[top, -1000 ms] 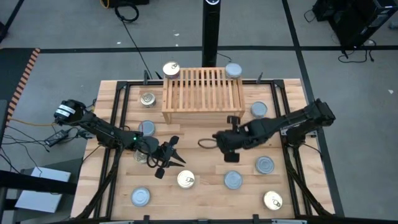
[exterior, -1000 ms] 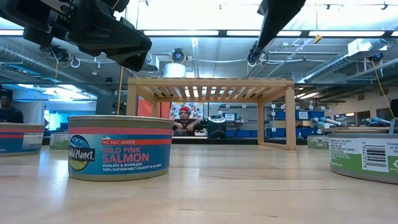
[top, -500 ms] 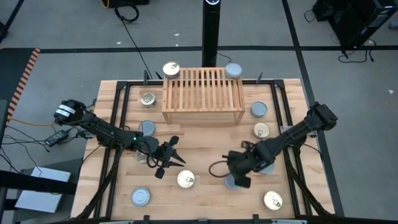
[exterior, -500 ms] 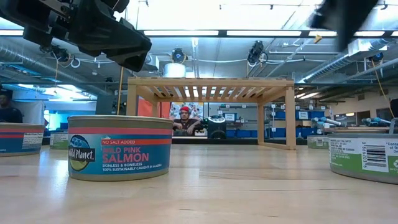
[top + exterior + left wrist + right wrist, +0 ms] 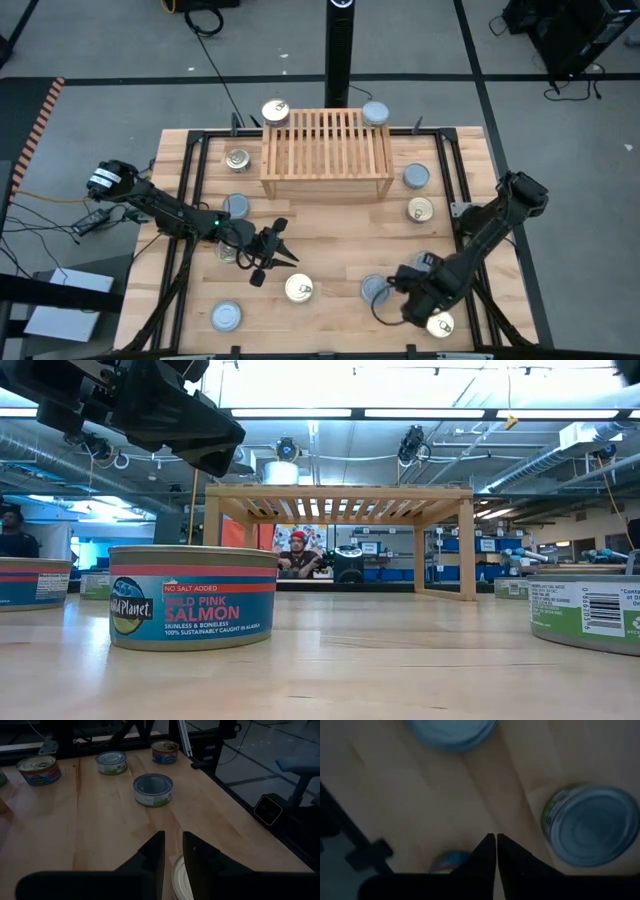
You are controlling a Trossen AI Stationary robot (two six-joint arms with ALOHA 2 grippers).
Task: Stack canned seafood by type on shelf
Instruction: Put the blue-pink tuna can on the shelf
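Right gripper point(image 5: 412, 297): lower right, fingers nearly together, empty, ready for a tin point(image 5: 375, 290) | left gripper point(image 5: 272, 247): centre-left, slightly parted, empty | your shelf point(image 5: 326, 152): a tin on each far corner of its top.

Left gripper point(image 5: 283, 242) hangs mid-table, fingers barely parted. Right gripper point(image 5: 419, 291) sits low at the front, fingers nearly touching.

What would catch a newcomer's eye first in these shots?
The light-wood slatted shelf at the table's far middle, a tin on each far corner of its top while other round tins lie scattered around it. Next, the salmon tin looming large in the low view, and the right gripper low among the near-right tins.
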